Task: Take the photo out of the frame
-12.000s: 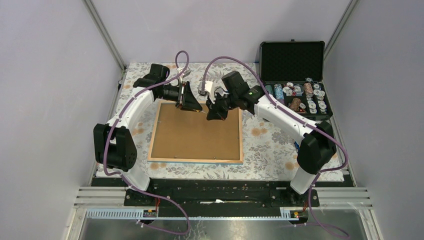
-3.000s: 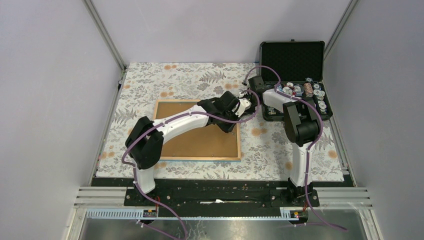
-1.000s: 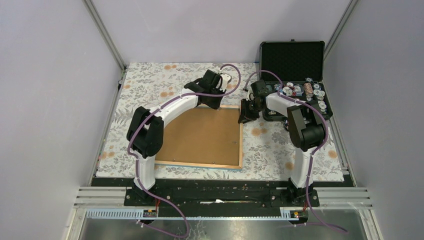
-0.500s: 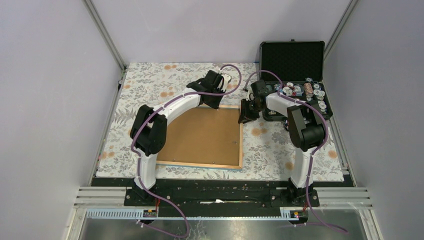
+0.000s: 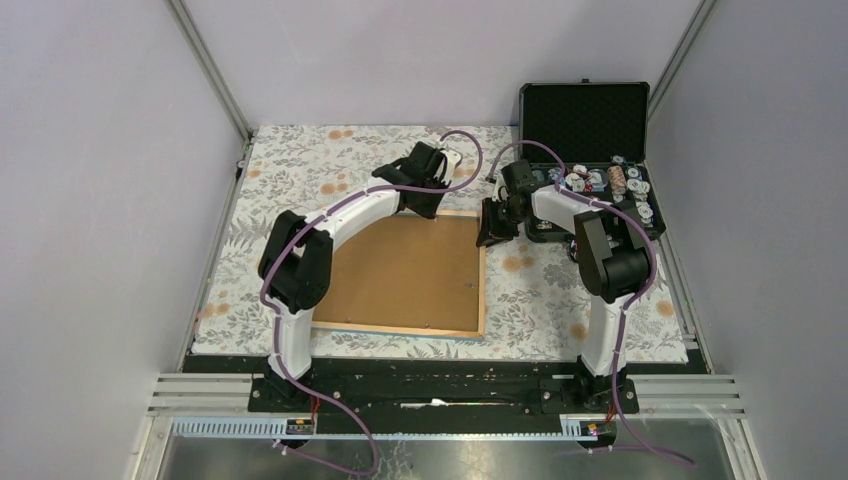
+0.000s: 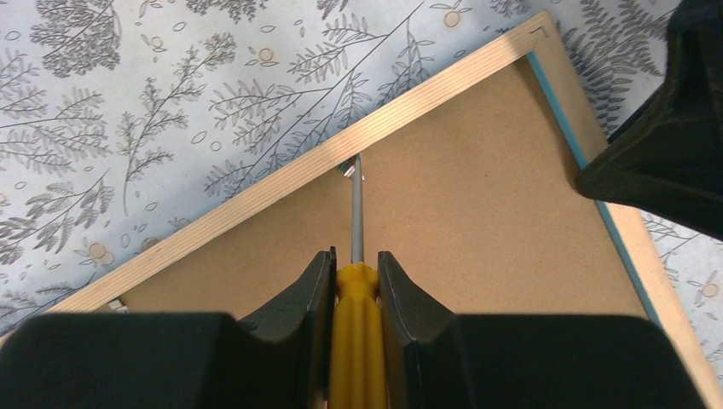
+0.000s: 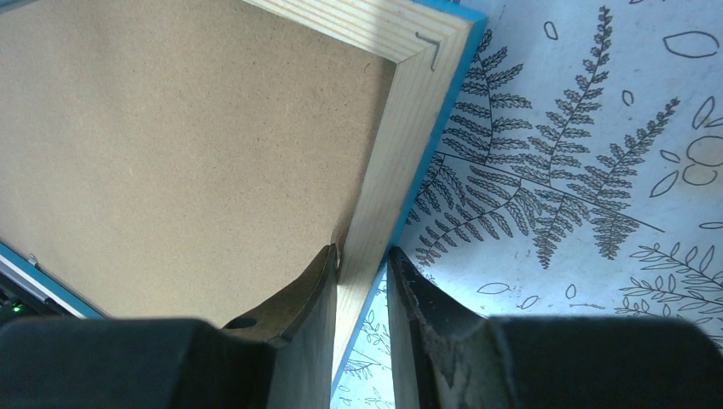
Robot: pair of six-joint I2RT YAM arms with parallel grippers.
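Photo not visible; my read is that it sits face down under the brown panel (image 6: 477,213). The frame (image 7: 396,170) lies back-up on the cloth (image 5: 300,160), running from both pincers back toward the arm bases.

Left pincer (image 6: 354,256) is pinching a yellow screwdriver (image 6: 356,298), with the shaft straight out ahead of the fingertips. The tip sits at a small metal tab (image 6: 348,169) where the panel meets the far rim. The rim crosses the shaft at a slant, so the tab is dead ahead on the tool's long axis. Can't tell whether the tip is under the tab or only against it.

Right pincer (image 7: 361,252) is clamped on the right rim just short of the far-right corner, one finger on the panel side and one outside. Looks like a brace.

Left arm is the one on the tab. The next move probably needs a pry or push along the shaft to bend it clear. More tabs likely remain before the photo frees.
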